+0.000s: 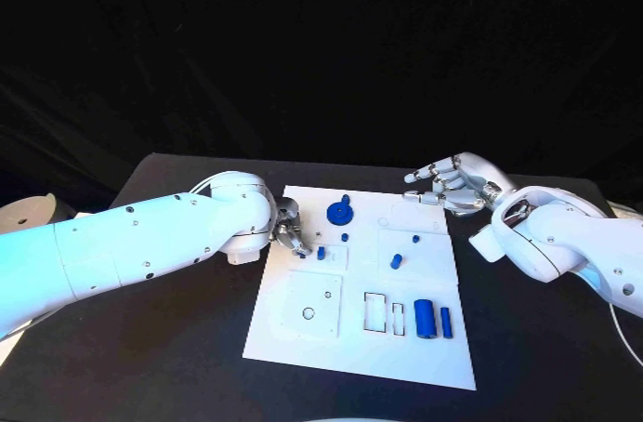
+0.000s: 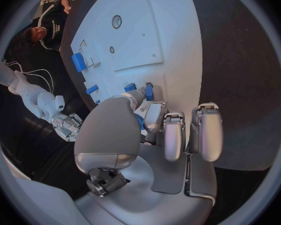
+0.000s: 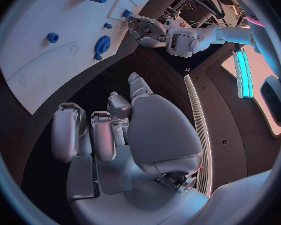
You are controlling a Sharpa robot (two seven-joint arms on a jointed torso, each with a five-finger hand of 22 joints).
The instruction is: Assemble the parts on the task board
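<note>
Desk (image 1: 161, 348): black, dark cloth backdrop behind it.
On desk: white task board (image 1: 335, 348), lying flat at the centre.

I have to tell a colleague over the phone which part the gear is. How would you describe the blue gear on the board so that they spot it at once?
Find the white task board in the middle of the black table, then look to its far edge, between the two hands. The blue gear sits there, near the middle of that edge. It is the only round, toothed piece; the other blue parts are small pegs or plain cylinders.
</note>
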